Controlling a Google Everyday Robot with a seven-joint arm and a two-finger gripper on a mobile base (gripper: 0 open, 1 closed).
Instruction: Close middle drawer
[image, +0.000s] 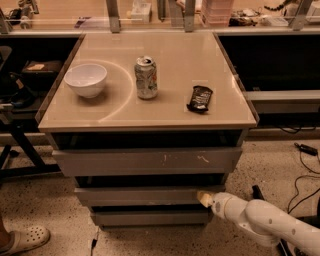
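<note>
The middle drawer (145, 196) is found between the scratched top drawer (150, 161) and the small bottom drawer (150, 217), with a dark gap seen above it. The pincer (204, 198) is placed at the right end of its front. Whether the pincer is wide or narrow cannot be told. The white arm (260, 220) is stretched to the near right. On the tabletop (170, 115), a white bowl (86, 80), a can (146, 77) and a dark snack bar (200, 98) are set.

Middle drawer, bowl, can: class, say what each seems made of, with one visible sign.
Middle drawer: perhaps painted metal or laminate, matt grey front; the claw is at its right end. Bowl: ceramic or plastic, smooth glossy white. Can: likely aluminium, shiny metallic top.
</note>
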